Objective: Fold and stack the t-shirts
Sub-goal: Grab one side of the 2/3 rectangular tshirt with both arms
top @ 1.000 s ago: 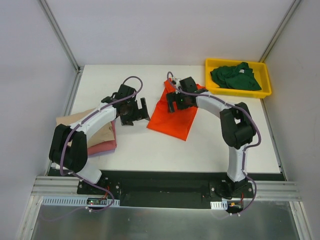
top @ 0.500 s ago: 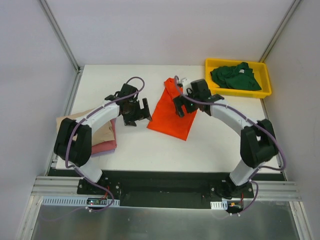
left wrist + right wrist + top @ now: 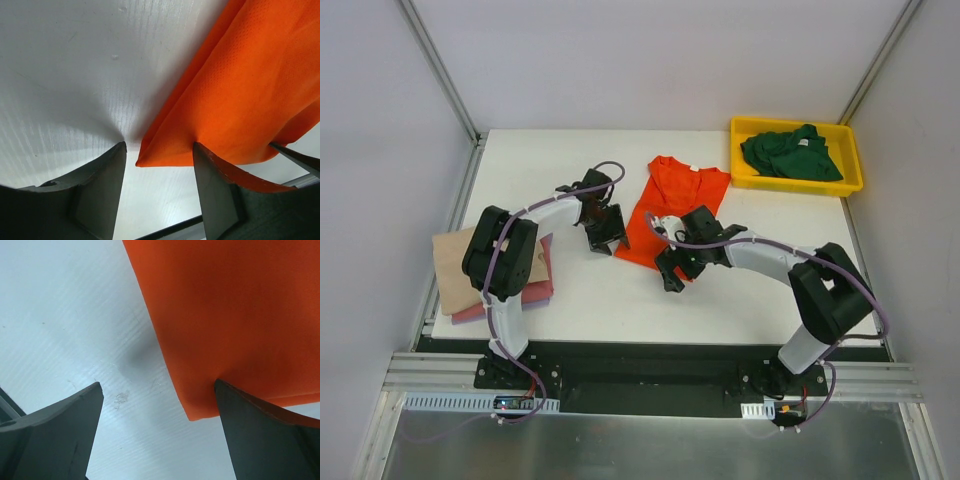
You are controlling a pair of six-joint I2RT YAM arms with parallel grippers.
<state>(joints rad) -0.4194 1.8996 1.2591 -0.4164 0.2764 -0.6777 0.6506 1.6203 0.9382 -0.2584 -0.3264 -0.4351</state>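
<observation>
– So, fold-and-stack status?
– Roughly half, by the look of it. Three are done: a folded tan cloth t-shirt (image 3: 455,262) sits on a folded pink cloth t-shirt (image 3: 532,290) and a lavender one, stacked at the left edge of the white worktop (image 3: 620,300), toward the near-left corner.
– Fourth one?
– The bright orange-red cloth t-shirt (image 3: 675,203) lies flat mid-worktop, collar toward the far edge. Its sides look tucked in to a narrow strip. The cross-fold is not yet done.
– Grippers?
– Left half open and closing, right spread wide, nothing held. Left gripper (image 3: 606,238) straddles the shirt's near-left corner. Its wrist view shows the corner tip between the fingers, cloth touching one of them. Right gripper (image 3: 670,270) straddles the near-right corner, hem edge against one finger.
– Likely next step?
– Judging from that: pinch both hem corners, carry them toward the collar, then move the shirt onto the stack.
– Fifth?
– The dark green cloth t-shirt (image 3: 790,155) is crumpled inside the yellow plastic tray (image 3: 798,186) at the far-right corner. It needs the full cycle.
</observation>
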